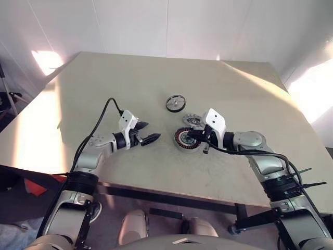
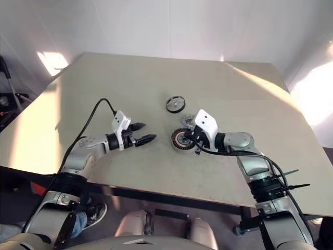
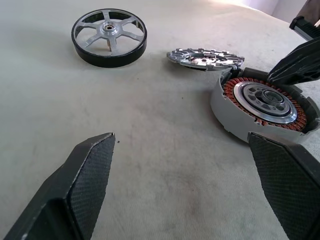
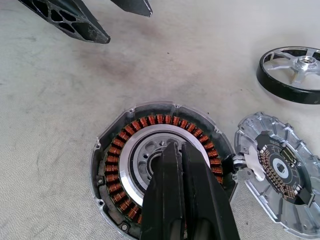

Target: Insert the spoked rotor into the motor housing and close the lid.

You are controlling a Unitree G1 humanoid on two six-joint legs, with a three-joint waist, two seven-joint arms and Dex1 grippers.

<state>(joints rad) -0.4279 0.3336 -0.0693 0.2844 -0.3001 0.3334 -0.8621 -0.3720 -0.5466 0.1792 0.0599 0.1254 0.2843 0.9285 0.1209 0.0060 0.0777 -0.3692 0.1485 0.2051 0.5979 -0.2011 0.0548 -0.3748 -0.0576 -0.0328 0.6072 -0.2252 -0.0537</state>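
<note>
On the bench (image 1: 156, 78) the three parts sit near the middle, a little toward the right edge. The motor housing (image 4: 160, 170) lies flat with its copper windings facing up, open and ready to take a part. The lid (image 4: 277, 172) lies just beside it, seemingly joined to its rim by a small white tab, and shows its circuit-board side. The spoked rotor (image 1: 176, 102) rests flat and apart from both, further toward the far edge, untouched.

The right gripper (image 4: 181, 150) has its fingers pressed together, holding nothing, and they hang right over the silvery centre of the housing. Whether the tips touch the metal cannot be told. Judging from that pose, the closed fingers are probably there to steady or nudge the housing rather than to pick it up.

The left gripper (image 1: 147, 133) hovers on the near-left side of the housing with its fingers (image 3: 85, 175) spread wide and empty, aimed toward the parts, as if ready to brace the housing or reach on for the rotor. The rotor is not yet in the housing, so the insertion and the closing both remain.
</note>
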